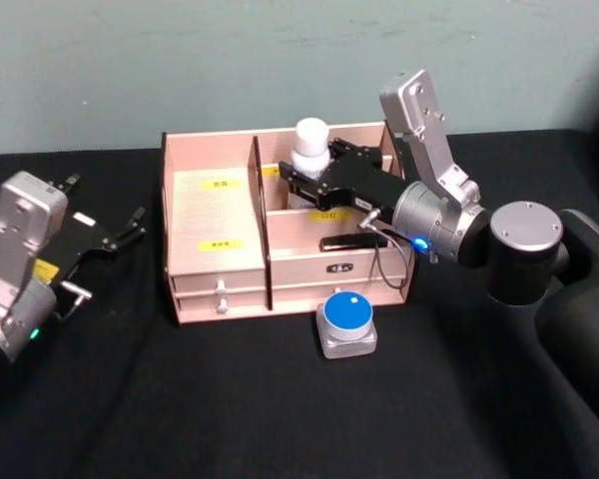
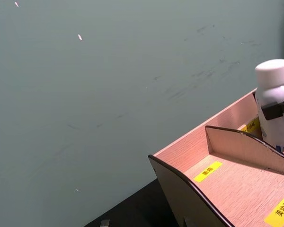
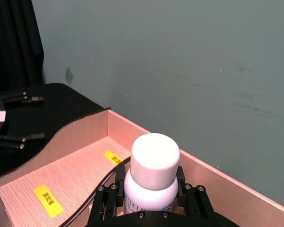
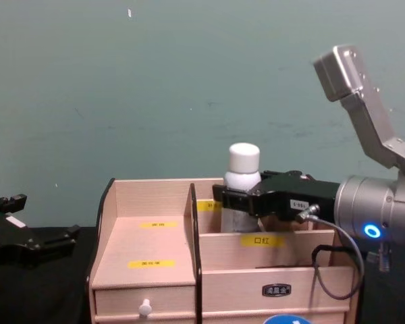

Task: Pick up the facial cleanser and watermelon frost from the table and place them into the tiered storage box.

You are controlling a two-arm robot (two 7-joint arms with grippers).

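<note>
The facial cleanser (image 1: 310, 140), a white bottle with a rounded white cap, stands upright in the back right compartment of the tiered storage box (image 1: 215, 215). My right gripper (image 1: 304, 180) reaches in from the right and is shut on the bottle's body, below the cap. In the right wrist view the fingers (image 3: 189, 196) press against both sides of the facial cleanser (image 3: 152, 165). The watermelon frost (image 1: 346, 321), a squat clear jar with a blue lid, sits on the black table just in front of the box. My left gripper (image 1: 105, 254) rests open at the far left, away from the box.
The box's left compartment (image 1: 210, 205) holds nothing, a black object lies in the lower front tier, and two drawers with white knobs (image 1: 221, 296) face me. Black cloth covers the table (image 1: 230, 409). A grey-green wall (image 4: 155, 88) stands close behind the box.
</note>
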